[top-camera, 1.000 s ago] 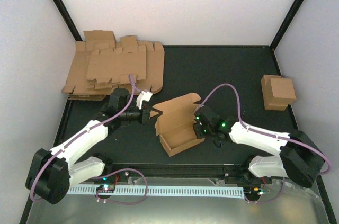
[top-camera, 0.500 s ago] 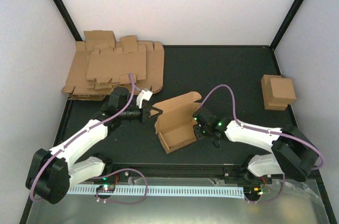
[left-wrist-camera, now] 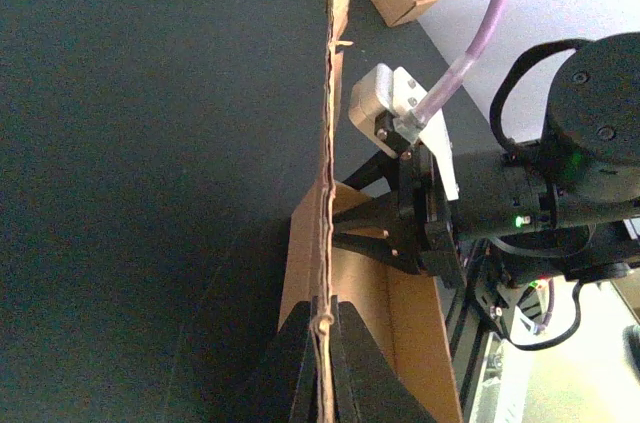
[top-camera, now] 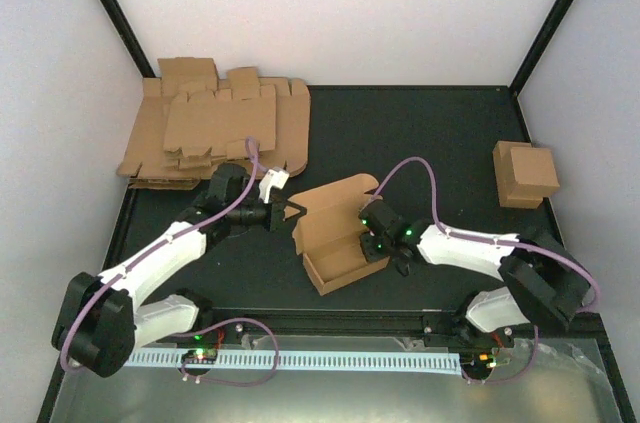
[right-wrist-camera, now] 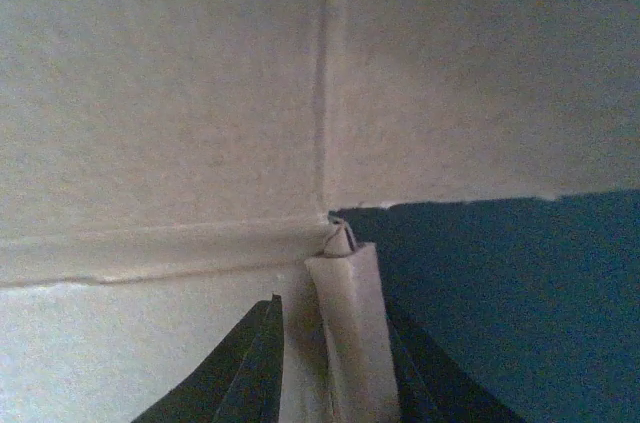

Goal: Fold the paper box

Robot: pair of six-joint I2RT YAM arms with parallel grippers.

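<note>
Fingers (left-wrist-camera: 297, 368) of the left gripper (left-wrist-camera: 322, 321) are pinched flat on an edge of the paper box (top-camera: 335, 233), seen edge-on as a thin brown line running away from the wrist camera. Across the tray, the right gripper (right-wrist-camera: 332, 303) has its dark fingers set narrowly on either side of a doubled side-wall strip. A sliver of space shows on one side, so I cannot tell whether it truly grips.

The box sits on the black table (top-camera: 430, 133) near the middle, between the two arms. Its shallow tray is nearest the bases and its lid panel rises behind.

By the look of it, the work is well past halfway. The tray walls stand and the corners appear formed. What probably remains is seating the right-hand wall, then bringing the lid down and tucking its front flap.

Much is hard to read. The right wrist view is so close that only the fingertips, blurred cardboard, a crease and a patch of table show. From above, the right wrist body covers its own fingertips and that wall's lock.

Farther back lie a pile of flat blanks (top-camera: 215, 128) at the left and a closed box (top-camera: 525, 173) at the right.
</note>
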